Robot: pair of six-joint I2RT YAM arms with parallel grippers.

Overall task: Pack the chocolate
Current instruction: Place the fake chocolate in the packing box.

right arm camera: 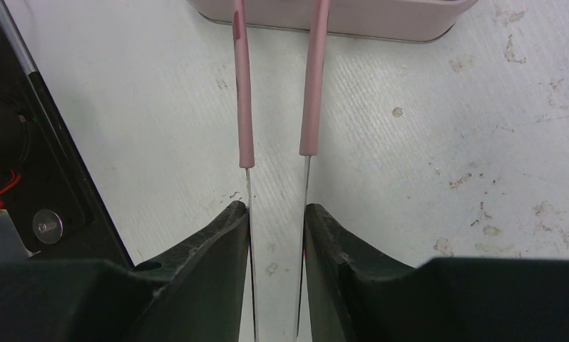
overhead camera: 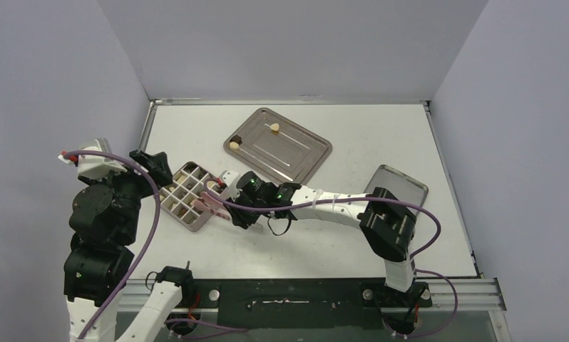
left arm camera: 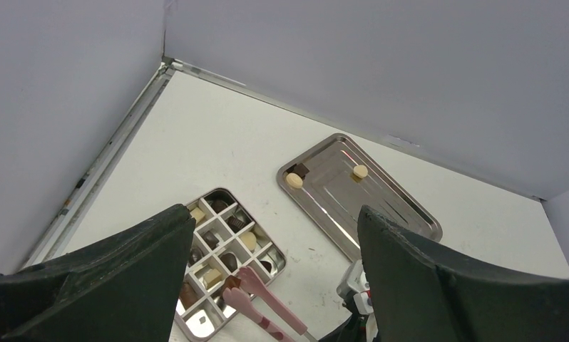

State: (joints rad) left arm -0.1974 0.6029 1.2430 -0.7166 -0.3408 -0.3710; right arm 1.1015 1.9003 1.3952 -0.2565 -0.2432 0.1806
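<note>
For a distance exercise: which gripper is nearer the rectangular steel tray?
Right. The right gripper, holding pink tongs, is close by the tray; the left gripper hangs farther left, past the divided metal box.

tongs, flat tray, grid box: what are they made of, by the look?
tongs: thin bare metal arms, likely steel, under matte pink sleeves, probably silicone or plastic; grey blade shows where the sleeves end.
flat tray: polished metal, likely stainless; mirror sheen, pressed ribs.
grid box: shiny metal too, judging by its reflective cell floors.
</note>
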